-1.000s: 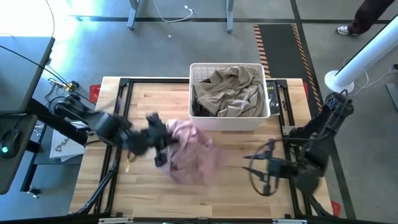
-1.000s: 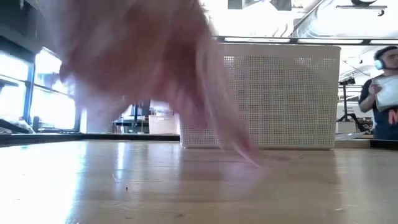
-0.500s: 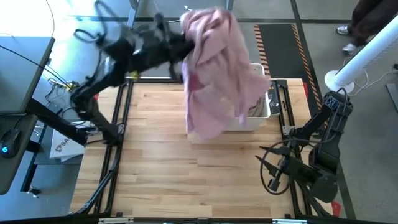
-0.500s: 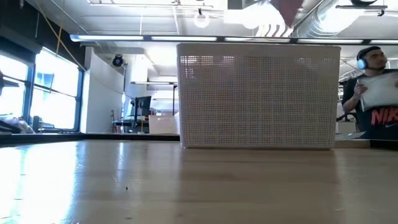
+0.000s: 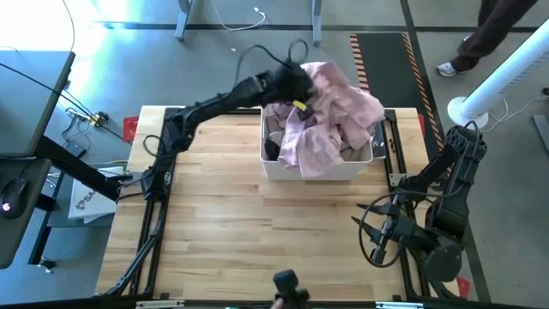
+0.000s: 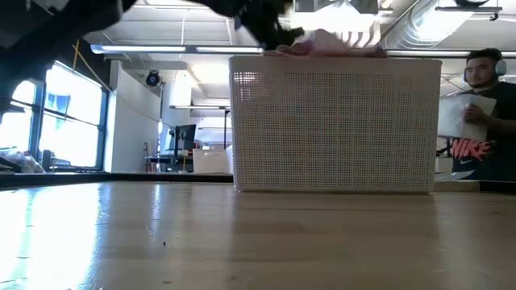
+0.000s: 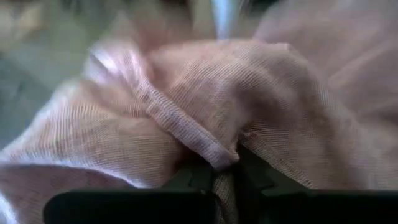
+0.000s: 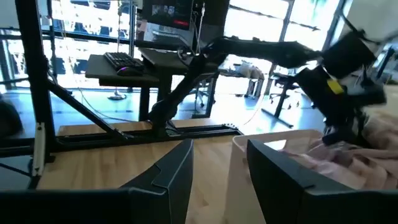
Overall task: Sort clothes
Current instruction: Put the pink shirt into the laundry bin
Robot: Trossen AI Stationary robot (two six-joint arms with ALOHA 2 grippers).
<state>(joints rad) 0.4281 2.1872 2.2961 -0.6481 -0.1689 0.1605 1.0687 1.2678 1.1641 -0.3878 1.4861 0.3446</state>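
Holding: left claw (image 5: 296,84) is clamped on a fold of the pink garment (image 5: 330,112), its fingers pinching the cloth in the left wrist view (image 7: 217,149).
Left arm: stretched from the counter's left side up over the basket's (image 5: 310,170) far left corner.
Pink garment: heaped over the top of the white basket, one flap reaching the near rim, a bit showing above the rim in the low view (image 6: 330,44).
Beige garment (image 5: 353,151): inside the basket, mostly under the pink one.
Right claw (image 5: 367,232): fingers apart, hovering high over the counter (image 5: 223,223) near its right edge, well apart from the basket.
Person (image 6: 484,113): standing beyond the counter, wearing headphones.
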